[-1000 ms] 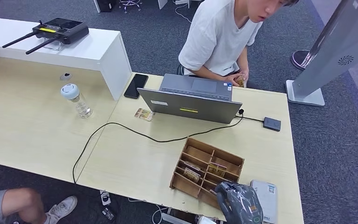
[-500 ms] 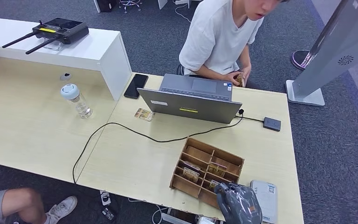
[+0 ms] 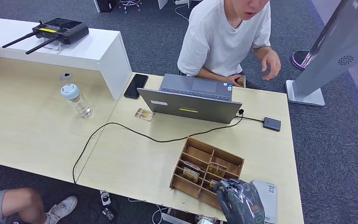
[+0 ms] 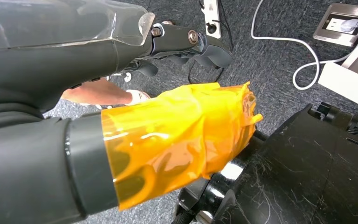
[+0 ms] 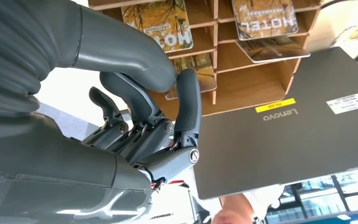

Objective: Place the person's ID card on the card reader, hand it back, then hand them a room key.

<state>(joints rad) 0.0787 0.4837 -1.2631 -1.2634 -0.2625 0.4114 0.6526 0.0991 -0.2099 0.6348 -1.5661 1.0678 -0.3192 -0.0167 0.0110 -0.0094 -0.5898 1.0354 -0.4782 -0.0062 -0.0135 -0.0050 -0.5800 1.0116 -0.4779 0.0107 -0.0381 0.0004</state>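
Across the table a person in a white T-shirt [image 3: 223,37] holds a small card [image 3: 240,81] at the far edge, behind the grey laptop [image 3: 191,100]. Their other hand [image 3: 270,63] is lifted in the air. A wooden compartment tray [image 3: 192,151] holds hotel key cards [image 5: 161,21]. A flat white box [image 3: 266,198] lies beside the tray at the front right corner. My right hand [image 3: 240,201] hovers at the tray's near corner, fingers [image 5: 187,105] loosely curled, holding nothing. My left hand [image 4: 168,130], its thumb wrapped in orange film, hangs over the floor and holds nothing.
A small black box [image 3: 271,123] is cabled to the laptop, and a long black cable [image 3: 121,127] crosses the table. One loose card [image 3: 144,114], a phone [image 3: 135,85] and a bottle [image 3: 77,99] lie to the left. A controller [image 3: 56,31] sits on the white counter. A grey stand [image 3: 307,91] is at the right.
The person has sat up and lifted one hand off the card into the air. My right hand has shifted slightly right and away from the table's front edge.
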